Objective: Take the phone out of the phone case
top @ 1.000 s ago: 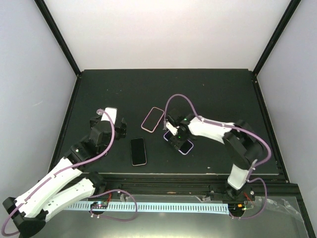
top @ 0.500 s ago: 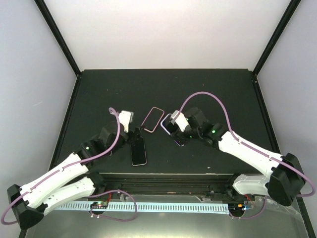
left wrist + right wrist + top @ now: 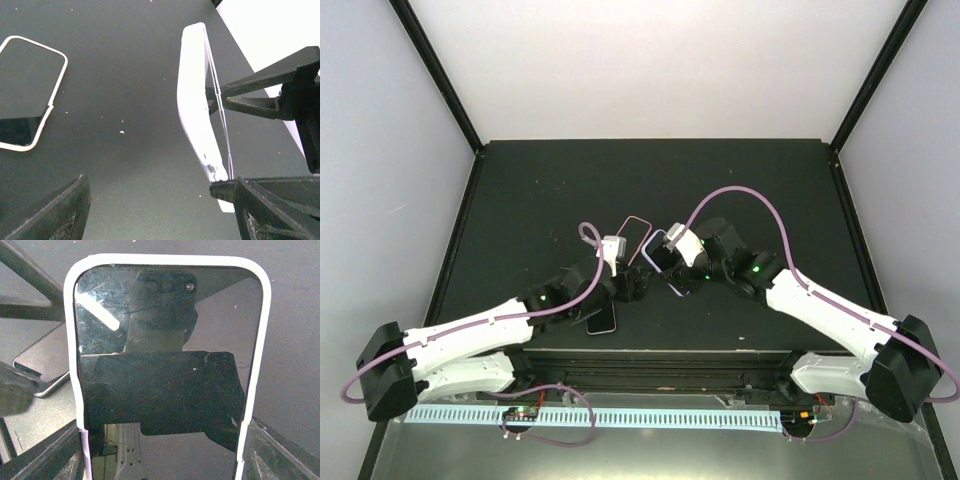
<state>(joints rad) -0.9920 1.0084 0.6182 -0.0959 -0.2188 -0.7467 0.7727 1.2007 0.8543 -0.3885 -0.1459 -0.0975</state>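
While both arms meet over the middle of the dark worktop (image 3: 520,200), I see the left arm (image 3: 470,335) stretched in from the front left corner and the right arm (image 3: 825,305) from the front right corner, their wrists almost nose to nose.

The right gripper (image 3: 162,442) is clamped on the task's thing: its fingers (image 3: 47,455) press on the two long sides of the white phone case (image 3: 71,330), and the phone (image 3: 165,360) sits inside it, its dark glass facing the right wrist camera. The cased phone is lifted clear of the worktop, just right of centre. From the left wrist it shows edge-on, as a thin pale slab.

The left gripper (image 3: 155,200) has its jaws spread wide, with nothing gripped between them. The near end of the case comes down close beside its right-hand finger (image 3: 260,200). I cannot tell whether they touch.

A second phone (image 3: 605,320) lies flat near the front edge, left of centre, partly covered by the left arm.

A third phone (image 3: 30,95), with a pale rim around its dark glass, lies flat near the centre, towards the back edge from the two grippers.
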